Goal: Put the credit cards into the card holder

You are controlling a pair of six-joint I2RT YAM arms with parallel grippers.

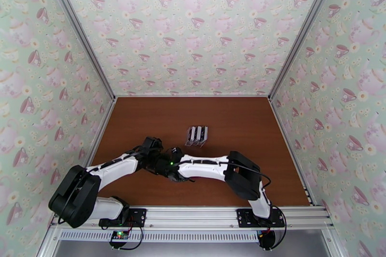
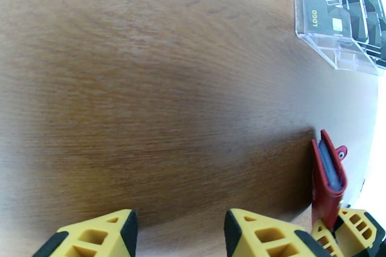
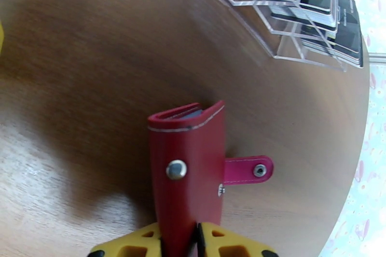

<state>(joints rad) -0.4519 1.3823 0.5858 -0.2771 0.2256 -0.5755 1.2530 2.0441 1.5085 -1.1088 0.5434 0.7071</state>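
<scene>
1. Yellow fingertips of the right claw (image 3: 181,239) close on both sides of the lower end of the card holder (image 3: 188,166), a small red wallet held upright. The jaws are narrow. How firmly they pinch is hard to judge.
2. To the left of the card holder, the left claw (image 2: 178,238) hangs over bare brown bench (image 2: 144,84). Its fingers are parted about halfway, with nothing between them.
3. On the card holder's face sits a metal stud (image 3: 176,169). A snap tab (image 3: 250,171) sticks out from its side, unfastened.
4. At the card holder's top, the mouth gapes slightly and shows a blue-grey strip. Whether that is a card or the lining cannot be told.
5. Beyond the card holder, well apart from it, a clear plastic stand (image 3: 289,36) holds the credit cards (image 3: 345,36). They are dark ones, upright in its slots.
6. Judged from this, most of the task remains. Several cards sit in the stand, neither claw carries one, and the wallet is folded nearly flat.
7. The wallet's lower end is hidden behind the fingertips. The stand is cut off at the picture's edge, so the card count is unclear. From above, the two wrists crowd together on the near side of the stand, and what they carry is hard to make out.
</scene>
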